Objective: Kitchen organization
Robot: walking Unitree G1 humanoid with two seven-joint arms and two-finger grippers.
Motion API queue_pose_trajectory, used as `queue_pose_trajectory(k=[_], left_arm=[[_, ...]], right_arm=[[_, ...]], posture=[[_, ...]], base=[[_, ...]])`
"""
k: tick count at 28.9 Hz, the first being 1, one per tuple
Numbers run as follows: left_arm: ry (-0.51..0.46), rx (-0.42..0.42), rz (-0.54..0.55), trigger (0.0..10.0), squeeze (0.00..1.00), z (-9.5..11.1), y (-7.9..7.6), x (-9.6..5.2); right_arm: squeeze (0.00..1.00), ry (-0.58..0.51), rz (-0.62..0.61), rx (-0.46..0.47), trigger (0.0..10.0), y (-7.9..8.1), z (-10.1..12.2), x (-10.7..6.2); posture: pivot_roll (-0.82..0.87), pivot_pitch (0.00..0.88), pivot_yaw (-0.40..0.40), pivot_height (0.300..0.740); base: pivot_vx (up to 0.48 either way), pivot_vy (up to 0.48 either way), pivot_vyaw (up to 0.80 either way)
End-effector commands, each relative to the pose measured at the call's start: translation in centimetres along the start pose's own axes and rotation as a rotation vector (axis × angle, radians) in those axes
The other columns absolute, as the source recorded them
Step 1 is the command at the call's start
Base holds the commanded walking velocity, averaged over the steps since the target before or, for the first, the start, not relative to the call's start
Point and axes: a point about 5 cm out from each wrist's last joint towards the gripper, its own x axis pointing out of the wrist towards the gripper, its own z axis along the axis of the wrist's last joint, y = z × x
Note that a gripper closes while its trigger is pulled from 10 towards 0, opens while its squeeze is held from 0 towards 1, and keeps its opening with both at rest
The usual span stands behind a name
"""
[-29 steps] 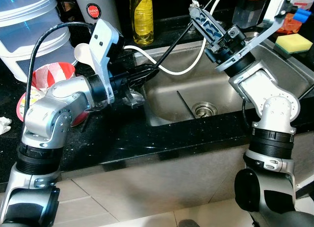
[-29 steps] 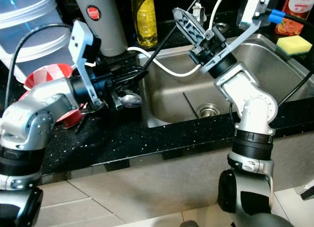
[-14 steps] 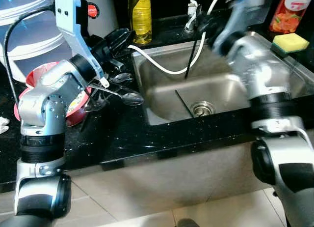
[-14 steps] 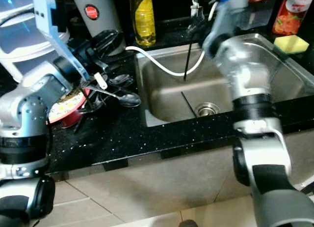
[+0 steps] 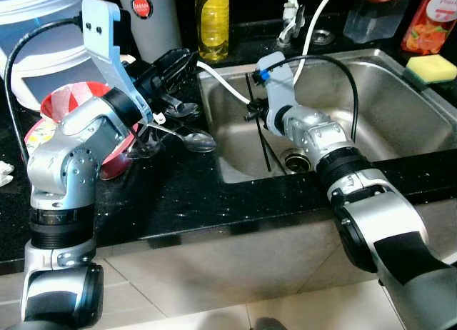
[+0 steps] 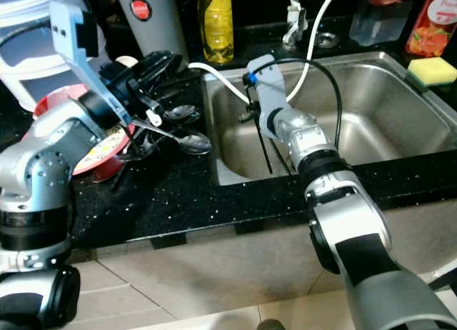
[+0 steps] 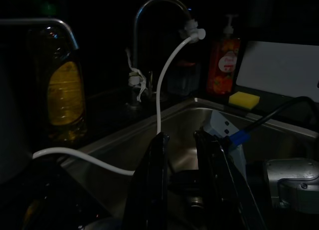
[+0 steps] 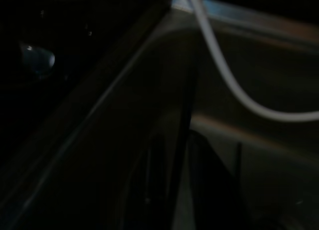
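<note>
black speckled countertop (image 5: pixel 178 194), steel sink (image 5: pixel 400 108)

Brushed steel sink (image 5: pixel 400 101) sits in a glossy black speckled stone counter (image 5: pixel 214 201); shiny metal spoons (image 5: pixel 193 138) beside it.

Left arm: elbow bent, forearm raised and angled forward toward the robot's right, wrist camera bracket standing up. Left tool (image 5: pixel 171 62) at the forearm's far end; in the left wrist view its two black fingers (image 7: pixel 149 190) lie side by side with a narrow gap.

Right arm: upper arm low at the robot's right, forearm reaching forward and inward toward the robot's left, wrist rolled. Right tool (image 5: pixel 251 114) points down and inward; right wrist view too dark to judge finger spacing.
</note>
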Motion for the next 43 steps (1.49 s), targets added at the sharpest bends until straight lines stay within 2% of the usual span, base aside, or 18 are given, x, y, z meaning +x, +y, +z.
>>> queue_pose_trajectory(k=[1,3,6,8,9,11,12,13,14,17,18,20,26,28,32,36,40,43], left_arm=[[0.003,0.005,0.008,10.0,0.00,0.0,-0.1,-0.3],[0.004,0.004,0.008,10.0,0.00,0.0,-0.2,-0.3],[0.003,0.001,0.010,10.0,0.00,-0.1,-0.3,-0.3],[0.003,0.000,0.011,10.0,0.00,-0.1,-0.3,-0.3],[0.004,0.000,0.023,10.0,0.00,-0.2,-0.3,-0.4],[0.010,0.003,0.068,10.0,0.00,-0.3,0.1,-0.5],[0.043,0.024,0.136,10.0,0.00,-0.7,0.7,-0.7],[0.043,0.024,0.136,10.0,0.00,-0.7,0.7,-0.7],[0.066,0.040,0.183,10.0,0.00,-0.9,1.2,-0.8],[0.209,0.074,0.456,10.0,0.00,-2.2,3.9,-2.2],[0.209,0.074,0.456,10.0,0.00,-2.2,3.9,-2.2],[0.273,0.081,0.557,10.0,0.00,-2.6,4.9,-3.1],[0.360,0.105,0.613,10.0,0.00,-3.5,5.1,-3.6],[0.414,0.088,0.620,10.0,0.00,-4.6,5.3,-3.3],[0.392,0.006,0.646,10.0,0.00,-4.9,5.7,-2.5],[0.404,-0.011,0.708,10.0,0.00,-5.3,6.1,-1.8],[0.442,0.003,0.743,10.0,0.00,-5.9,5.9,-2.0],[0.441,-0.055,0.768,10.0,0.00,-6.5,5.9,-2.4]], right_arm=[[1.00,-0.003,0.016,0.020,10.0,0.1,0.3,0.2],[1.00,-0.013,0.008,0.029,10.0,-0.1,0.5,0.2],[1.00,-0.116,0.016,0.100,10.0,-0.5,2.3,-0.1],[1.00,-0.138,0.014,0.096,10.0,-0.7,2.8,-0.2],[0.00,-0.177,0.001,0.104,10.0,-1.1,3.6,-0.4],[0.00,-0.254,-0.042,0.095,10.0,-2.1,5.1,-1.1],[0.00,-0.309,-0.062,0.099,10.0,-2.7,6.1,-1.5],[0.00,-0.309,-0.062,0.099,10.0,-2.7,6.1,-1.5],[0.00,-0.343,-0.073,0.100,10.0,-3.0,6.7,-1.9],[0.00,-0.556,-0.029,0.107,10.0,-3.7,9.7,-4.0],[0.00,-0.556,-0.029,0.107,10.0,-3.7,9.7,-4.0],[0.00,-0.625,-0.001,0.112,10.0,-3.8,10.5,-5.0],[0.00,-0.631,-0.007,0.102,10.0,-4.0,10.3,-5.4],[0.00,-0.626,-0.021,0.094,10.0,-4.2,9.9,-5.4],[0.00,-0.627,-0.022,0.094,10.0,-4.1,9.8,-5.6],[0.00,-0.628,-0.013,0.086,10.0,-3.7,9.7,-5.7],[0.00,-0.633,-0.008,0.085,10.0,-3.5,9.7,-5.9],[0.00,-0.632,-0.011,0.091,10.0,-3.5,9.4,-6.0]], posture=[[0.02,0.018,0.017,0.740],[0.02,0.018,0.017,0.740],[0.01,0.018,0.020,0.740],[0.01,0.018,0.020,0.740],[0.01,0.019,0.025,0.740],[0.01,0.020,0.027,0.740],[0.01,0.022,0.029,0.740],[0.01,0.022,0.029,0.740],[0.01,0.022,0.029,0.740],[0.01,0.031,0.032,0.740],[0.01,0.031,0.032,0.740],[0.01,0.032,0.035,0.740],[0.01,0.035,0.038,0.740],[0.00,0.034,0.043,0.740],[0.00,0.034,0.043,0.740],[-0.01,0.027,0.044,0.740],[-0.01,0.020,0.044,0.740],[-0.01,0.015,0.044,0.740]], base=[[0.000,0.000,0.00],[0.000,0.000,0.00],[0.000,0.000,0.00],[0.000,0.000,0.00],[0.000,0.000,0.00],[0.000,0.000,0.00],[0.000,0.000,0.00],[0.000,0.000,0.00],[0.000,0.000,0.00],[0.000,0.000,0.00],[0.000,0.000,0.00],[0.000,0.000,0.00],[0.000,0.000,0.00],[0.000,0.000,0.00],[0.000,0.000,0.00],[0.000,0.000,0.00],[0.000,0.000,0.00],[0.000,0.000,0.00]])
